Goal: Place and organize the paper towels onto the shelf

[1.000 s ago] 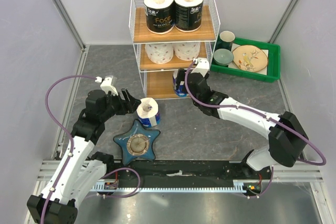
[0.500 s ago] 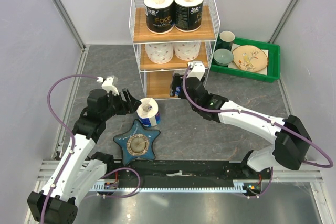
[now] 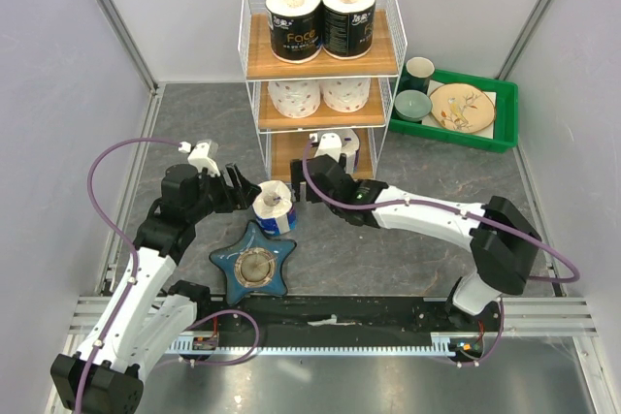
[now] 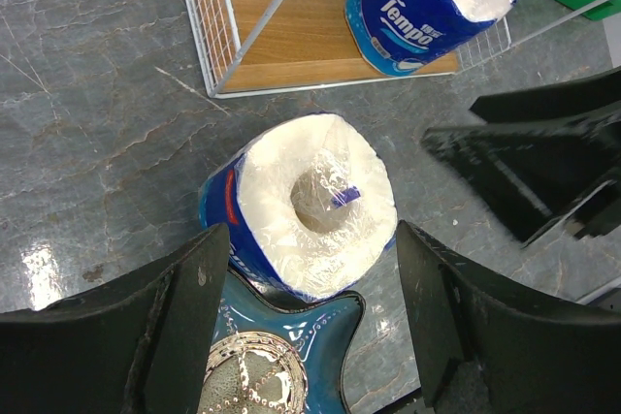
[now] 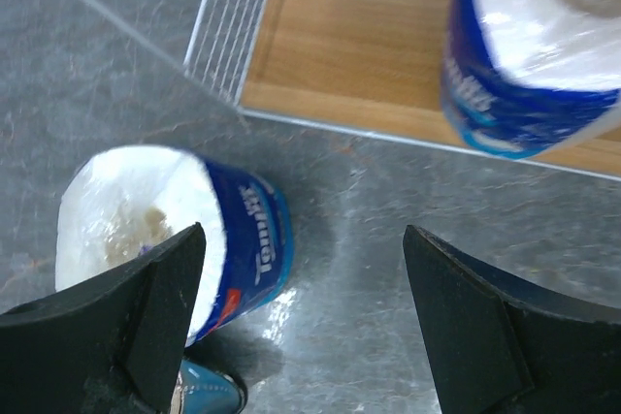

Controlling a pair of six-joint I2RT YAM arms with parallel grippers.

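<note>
Toward the back of the worktop (image 3: 194, 113), a white wire shelf (image 3: 384, 53) of three wooden tiers. Up top, two black-wrapped rolls (image 3: 294, 19) standing side by side; on the middle tier, two white-wrapped rolls (image 3: 294, 97) paired the same way. Down on the bottom tier, toward its right end, the shelved blue roll (image 4: 427, 2), resting on the wood and partly hidden by the right arm in the top view. Just in front of the shelf, over the grey stone surface, the loose blue roll (image 4: 306, 206), tilted, its lower edge above one tip of a blue star-shaped dish (image 3: 257, 267). Straddling that roll, the left pincer (image 4: 312, 239), open and not gripping it, one black finger to each side of the wrap. Facing it from the right, the right pincer (image 5: 303, 239), released and holding nothing, fingers spread wide, low over the worktop between the two blue rolls and touching neither. Right of the shelf, a green tray (image 3: 506, 94) with a dark cup (image 3: 419, 73), a green bowl (image 3: 411, 104) and a patterned plate (image 3: 462, 107) inside.
</note>
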